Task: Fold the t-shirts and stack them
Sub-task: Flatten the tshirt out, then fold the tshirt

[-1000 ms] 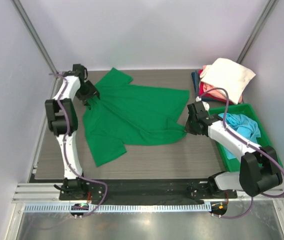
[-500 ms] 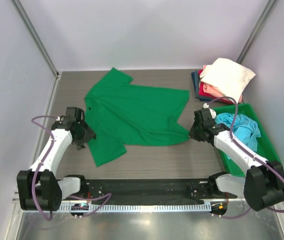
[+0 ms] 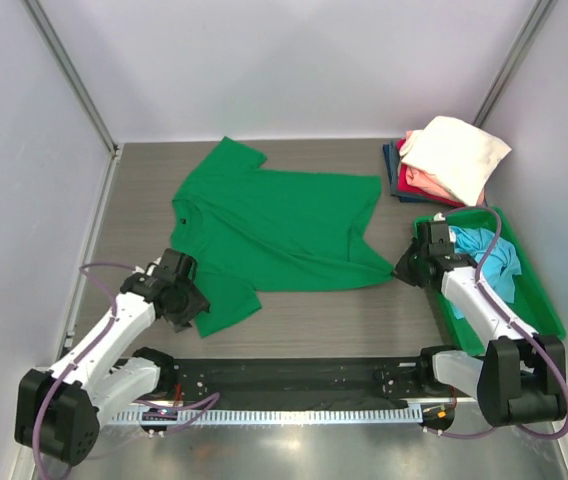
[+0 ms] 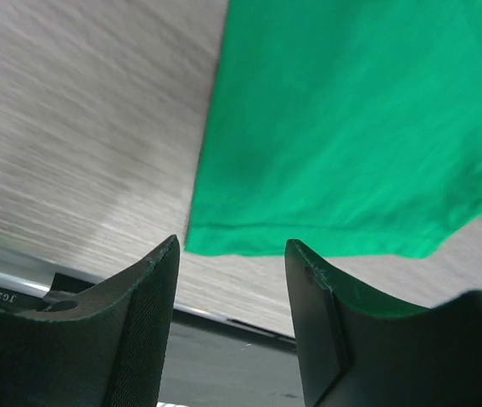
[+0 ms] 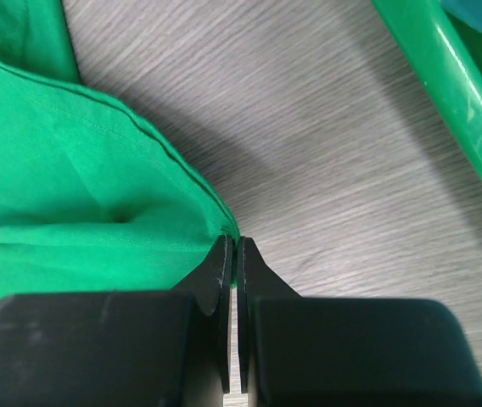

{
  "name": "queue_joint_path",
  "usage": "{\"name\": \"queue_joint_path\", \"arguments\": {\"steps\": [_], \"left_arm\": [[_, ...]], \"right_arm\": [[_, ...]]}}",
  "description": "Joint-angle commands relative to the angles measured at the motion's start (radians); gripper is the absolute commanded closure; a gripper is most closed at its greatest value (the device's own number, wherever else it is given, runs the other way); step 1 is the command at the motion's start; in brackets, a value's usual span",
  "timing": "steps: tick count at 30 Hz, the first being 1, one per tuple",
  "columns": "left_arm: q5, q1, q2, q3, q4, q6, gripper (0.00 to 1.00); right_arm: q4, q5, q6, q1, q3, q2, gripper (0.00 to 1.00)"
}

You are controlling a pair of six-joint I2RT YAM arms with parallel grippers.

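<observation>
Top view: a green t-shirt [image 3: 274, 235] lay spread flat on the table [image 3: 144, 200], slightly left of centre, its collar toward the left and its hem toward the right. One short sleeve pointed to the far edge and the other to the near edge.

The left fingers [image 3: 194, 302] were at the near sleeve, low over the table. In the left wrist view they were spread apart, with the sleeve's hemmed edge [image 4: 309, 250] lying across the gap between their tips. Whether they touched the cloth could not be told.

The right fingers [image 3: 404, 270] were at the near right corner of the shirt's hem. In the right wrist view they were pressed together, pinching that corner [image 5: 215, 225], and the cloth [image 5: 71, 186] puckered and drew to a point at their tips.

Just right of the right arm stood a green bin [image 3: 539, 310], its wall also visible in the right wrist view [image 5: 453, 93]. A crumpled light blue t-shirt [image 3: 484, 255] lay inside the bin.

At the far right corner of the table, beyond the bin, sat a stack of folded t-shirts [image 3: 454, 155]. The cream one was on top, with pink-red and navy edges showing beneath it. The stack lay close beside the green t-shirt.
</observation>
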Motion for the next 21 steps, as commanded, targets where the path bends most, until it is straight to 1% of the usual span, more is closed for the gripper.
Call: {"name": "queue_joint_path", "arguments": {"steps": [1, 5, 9, 12, 15, 16, 18, 19, 20, 21], "left_arm": [[-0.054, -0.072, 0.012, -0.033, -0.01, -0.106, 0.46], [-0.057, -0.152, 0.014, -0.09, 0.02, -0.149, 0.48], [-0.083, -0.181, 0.035, -0.126, 0.059, -0.162, 0.51], [-0.116, -0.201, 0.052, -0.116, 0.088, -0.154, 0.52], [-0.138, -0.201, 0.086, -0.1, 0.106, -0.142, 0.62], [-0.141, -0.199, 0.1, -0.086, 0.108, -0.139, 0.73], [-0.146, -0.202, 0.138, -0.073, 0.112, -0.125, 0.85], [-0.141, -0.204, 0.147, -0.07, 0.137, -0.119, 0.96], [-0.143, -0.204, 0.167, -0.069, 0.145, -0.111, 1.0], [-0.143, -0.204, 0.174, -0.058, 0.148, -0.099, 1.0]], "right_arm": [[0.043, -0.042, -0.018, -0.019, 0.007, 0.013, 0.99], [0.066, -0.068, -0.015, -0.024, 0.012, 0.038, 0.99], [0.078, -0.072, -0.015, -0.022, 0.004, 0.044, 0.99], [0.083, -0.08, -0.015, -0.024, -0.003, 0.047, 0.99], [0.084, -0.089, -0.015, -0.024, -0.008, 0.041, 0.99], [0.083, -0.092, -0.015, -0.024, -0.011, 0.035, 0.99], [0.08, -0.106, -0.017, -0.024, -0.016, 0.016, 0.99], [0.078, -0.109, -0.014, -0.024, -0.022, 0.01, 0.99], [0.077, -0.115, -0.012, -0.022, -0.025, 0.002, 0.99], [0.075, -0.118, -0.014, -0.022, -0.028, -0.01, 0.99]]}}
